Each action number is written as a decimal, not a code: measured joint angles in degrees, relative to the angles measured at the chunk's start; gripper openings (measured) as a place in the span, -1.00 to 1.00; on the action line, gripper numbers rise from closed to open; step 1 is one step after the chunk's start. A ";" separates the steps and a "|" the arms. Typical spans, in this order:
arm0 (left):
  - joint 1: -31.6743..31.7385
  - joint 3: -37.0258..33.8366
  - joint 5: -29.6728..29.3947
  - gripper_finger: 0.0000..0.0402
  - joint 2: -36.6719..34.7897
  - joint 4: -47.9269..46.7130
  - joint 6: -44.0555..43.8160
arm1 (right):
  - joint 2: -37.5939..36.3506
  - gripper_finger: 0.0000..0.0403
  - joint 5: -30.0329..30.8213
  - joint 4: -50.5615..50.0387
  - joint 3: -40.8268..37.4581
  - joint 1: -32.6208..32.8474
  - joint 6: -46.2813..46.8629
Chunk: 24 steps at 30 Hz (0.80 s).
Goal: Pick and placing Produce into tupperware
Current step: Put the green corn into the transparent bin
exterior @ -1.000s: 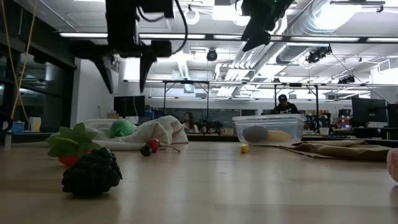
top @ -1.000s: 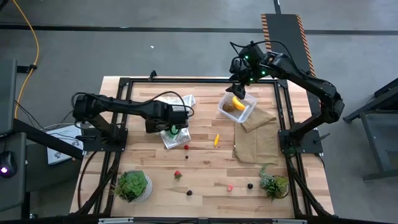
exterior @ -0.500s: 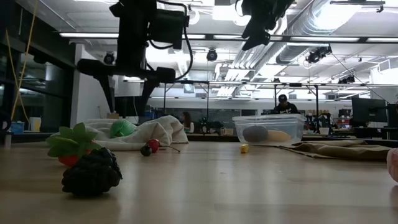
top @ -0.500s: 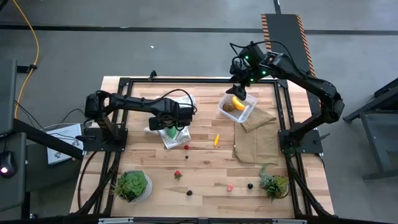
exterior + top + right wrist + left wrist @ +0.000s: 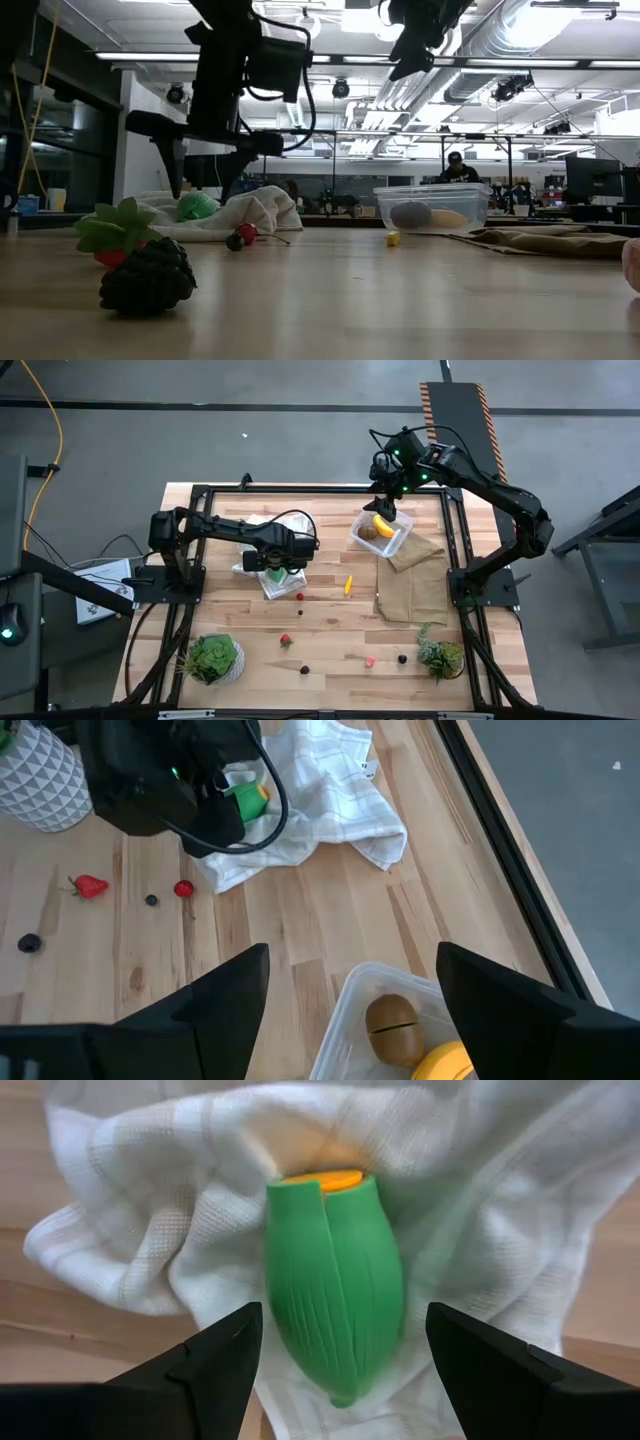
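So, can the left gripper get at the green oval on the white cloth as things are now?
Probably yes. The left gripper hangs open right over the green oval, which lies uncovered on the white checked cloth between the two fingers. Nothing blocks the way; only cloth folds lie close around it.

the high view is evenly lit from overhead, with soft, short shadows under the arms on the pale wooden table (image 5: 330, 615). in the low view, bright ceiling light strips (image 5: 330, 57) across the upper frame glare and leave the arms as dark silhouettes (backlit), while the dark berry (image 5: 147, 278) at lower left looks soft. the left wrist view shows its near fingers (image 5: 215, 1355) blurred.
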 joint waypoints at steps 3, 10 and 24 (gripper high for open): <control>0.00 0.00 0.48 0.35 1.08 0.07 1.07 | 0.00 0.39 0.00 -0.08 0.00 0.09 0.00; 0.00 0.00 0.45 0.35 1.88 0.11 1.31 | 0.00 0.39 0.02 -0.30 0.00 0.09 0.00; 0.00 -0.01 -0.53 -0.10 1.86 0.33 1.35 | 0.00 0.39 0.02 -0.28 0.00 0.09 0.00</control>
